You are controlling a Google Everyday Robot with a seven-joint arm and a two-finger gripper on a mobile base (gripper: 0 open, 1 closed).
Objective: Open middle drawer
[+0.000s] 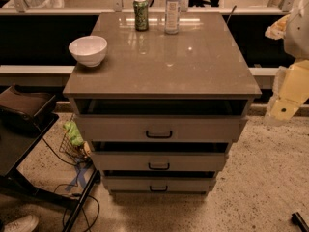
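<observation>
The cabinet (161, 57) stands in the middle of the camera view with three alike pale drawers stacked in its front. The middle drawer (193, 161) is the second one, with a small dark loop handle (159, 166) at its centre and a dark gap above its front. The top drawer (203, 128) sits above it and the lowest drawer (188, 183) is near the floor. My gripper (286, 108) hangs at the right edge of the view, pale yellow below the white arm. It is well right of the cabinet, apart from it, and above the middle drawer's height.
On the cabinet top stand a white bowl (88, 50) at the left, a green can (141, 14) and a clear bottle (172, 9) at the back. A dark stand (24, 129) with cables (72, 197) is at the left. Speckled floor (260, 178) lies to the right.
</observation>
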